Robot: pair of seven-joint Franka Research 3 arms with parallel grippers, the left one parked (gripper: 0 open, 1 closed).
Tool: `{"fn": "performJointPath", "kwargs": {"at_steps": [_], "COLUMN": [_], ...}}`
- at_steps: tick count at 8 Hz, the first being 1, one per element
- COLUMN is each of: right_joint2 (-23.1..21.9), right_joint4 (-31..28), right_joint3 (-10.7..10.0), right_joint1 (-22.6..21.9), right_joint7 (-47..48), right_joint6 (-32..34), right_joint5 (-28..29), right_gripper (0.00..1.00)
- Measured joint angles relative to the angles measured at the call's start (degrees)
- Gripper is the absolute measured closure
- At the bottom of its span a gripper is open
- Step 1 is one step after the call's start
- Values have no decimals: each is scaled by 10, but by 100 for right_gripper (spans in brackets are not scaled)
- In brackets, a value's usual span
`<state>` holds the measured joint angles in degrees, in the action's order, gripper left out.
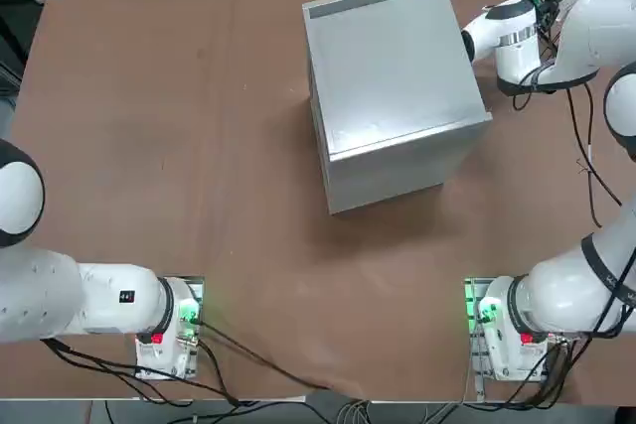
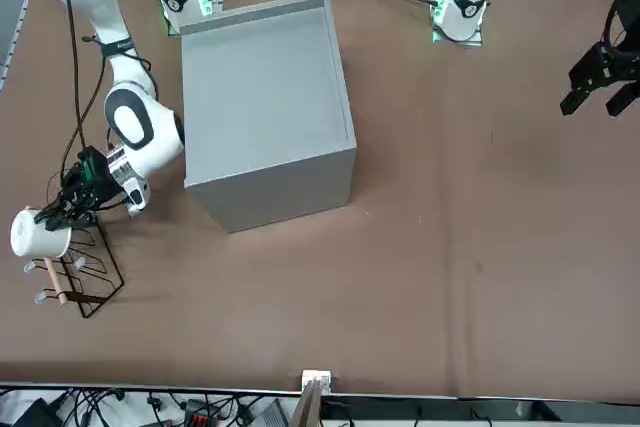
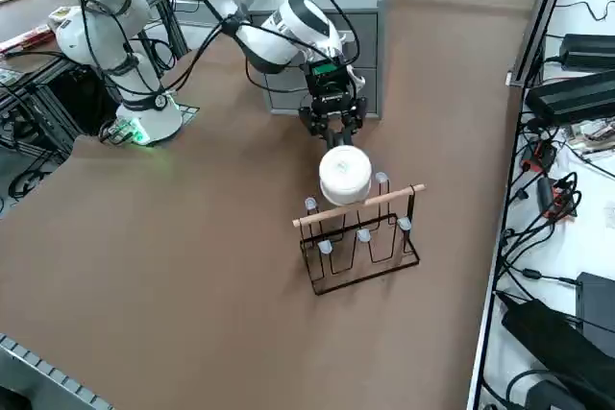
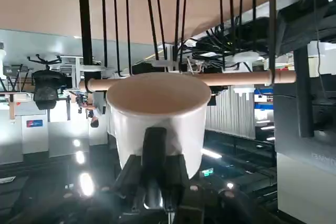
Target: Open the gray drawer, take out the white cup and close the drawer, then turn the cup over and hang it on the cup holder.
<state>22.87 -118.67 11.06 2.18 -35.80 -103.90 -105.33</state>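
Observation:
The white cup (image 3: 344, 176) hangs base up over one end of the cup holder (image 3: 363, 242), level with its light wooden bar (image 4: 236, 78). My right gripper (image 3: 332, 125) is shut on the cup's side handle, seen close in the wrist view with the cup (image 4: 157, 114) just beyond the gripper (image 4: 155, 148). In the front view the cup (image 2: 38, 233) is at the far left above the cup holder (image 2: 78, 282), with the gripper (image 2: 72, 203) beside it. Whether a peg is inside the cup is hidden. The gray drawer sits pushed in, flush with the gray box (image 2: 265, 107).
The gray box (image 1: 393, 96) stands mid-table, close beside my right arm's wrist (image 1: 517, 27). The cup holder stands near the table's right edge (image 3: 500, 189), with cables and equipment beyond it. Bare brown tabletop (image 1: 159, 146) stretches left of the box.

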Motion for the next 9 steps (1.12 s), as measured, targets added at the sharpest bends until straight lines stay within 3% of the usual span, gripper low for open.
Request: {"fn": "performJointPath", "kwargs": {"at_steps": [3,9], "right_joint2": [0,10], "right_joint4": [1,1], "right_joint3": [16,24], "right_joint1": [8,20], "right_joint7": [0,0], "right_joint6": [0,-1], "right_joint5": [-5,-6], "right_gripper": [81,80]}}
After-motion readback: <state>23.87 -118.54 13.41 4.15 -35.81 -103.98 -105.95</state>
